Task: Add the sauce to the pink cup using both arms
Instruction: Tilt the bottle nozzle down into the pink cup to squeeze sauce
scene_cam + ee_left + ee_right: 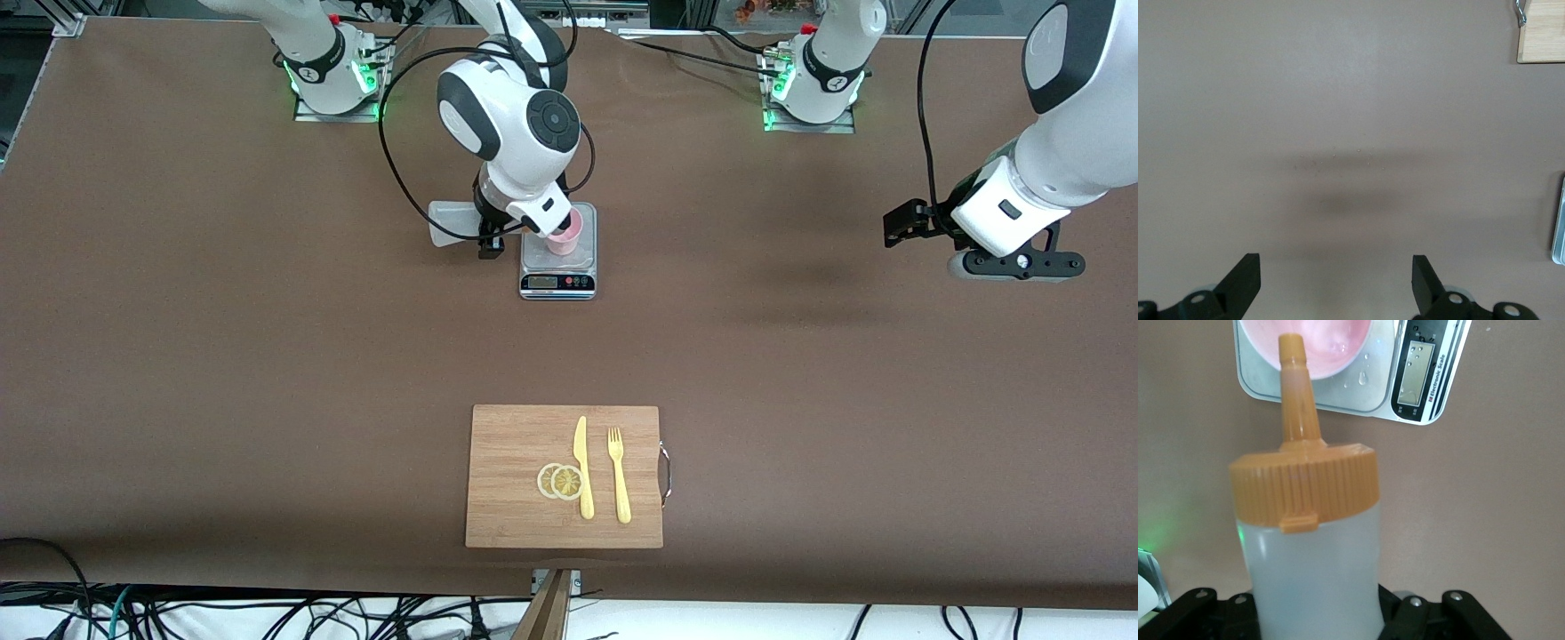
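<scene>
The pink cup (564, 236) stands on a small scale (557, 267), and I use this scale as the landmark. The right gripper (491, 238) hangs just beside the scale, at the side toward the right arm's end of the table, and its fingers are closed tight around the body of the sauce (1313, 547) bottle. In the right wrist view the bottle is tipped so that its orange nozzle (1297, 390) points to the cup (1308, 347), with the tip over the cup's rim. Some drops lie on the scale's plate (1361, 380) near the cup, and the scale's display (1413, 377) is visible beside it. The left gripper (907, 222) waits in the air well apart from the scale, toward the left arm's end of the table, over the bare brown table (800, 356). Its fingers (1245, 277) stand wide apart and hold nothing. A wooden board (564, 476) lies nearer to the front camera than the scale, and on it are two lemon slices (560, 481), a yellow knife (582, 467) and a yellow fork (619, 476).
</scene>
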